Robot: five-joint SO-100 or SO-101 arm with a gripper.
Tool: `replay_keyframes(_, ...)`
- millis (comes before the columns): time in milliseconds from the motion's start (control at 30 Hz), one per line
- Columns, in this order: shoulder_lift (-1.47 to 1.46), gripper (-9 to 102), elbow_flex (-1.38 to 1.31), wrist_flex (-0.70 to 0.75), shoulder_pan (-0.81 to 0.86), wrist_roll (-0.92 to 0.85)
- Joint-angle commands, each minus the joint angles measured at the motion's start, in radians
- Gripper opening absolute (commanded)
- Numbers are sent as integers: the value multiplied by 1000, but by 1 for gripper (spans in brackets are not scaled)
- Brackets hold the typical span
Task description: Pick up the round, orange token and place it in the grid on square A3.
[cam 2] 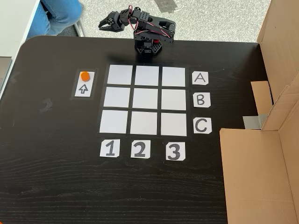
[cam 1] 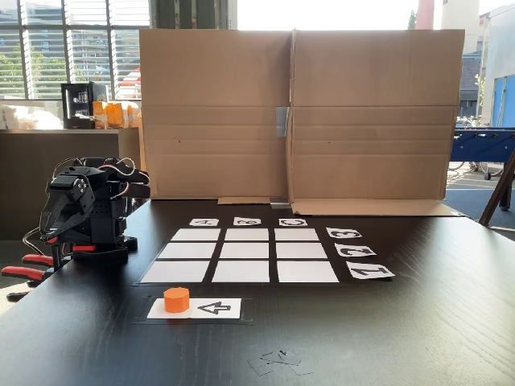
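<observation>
Nothing of the task appeared done. The dark wood-grain table (cam 2: 56, 177) carried the tall brown cardboard screen (cam 1: 298, 112) and the grid of nine white paper cells (cam 2: 146, 99). Square A3, the plain white corner cell (cam 2: 174, 76), lay bare. The black folded arm's gripper (cam 2: 103, 24) hung off the table edge, jaws slightly parted, holding nothing. The small orange flat-topped plastic token (cam 2: 84, 75) sat on the white arrow card (cam 2: 83, 88), well apart from the gripper.
</observation>
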Motion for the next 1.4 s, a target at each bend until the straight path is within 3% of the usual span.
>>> replay_keyframes(0, -173, 4, -190, 67, -35, -25)
replay_keyframes(567, -815, 11, -742, 311, -267, -63)
replay_keyframes(833, -1052, 25, -991, 443, -293, -63)
replay_keyframes(1167, -1335, 27, -1255, 512, -400, -71)
replay_keyframes(1367, -1494, 35, -1374, 529, -462, -121)
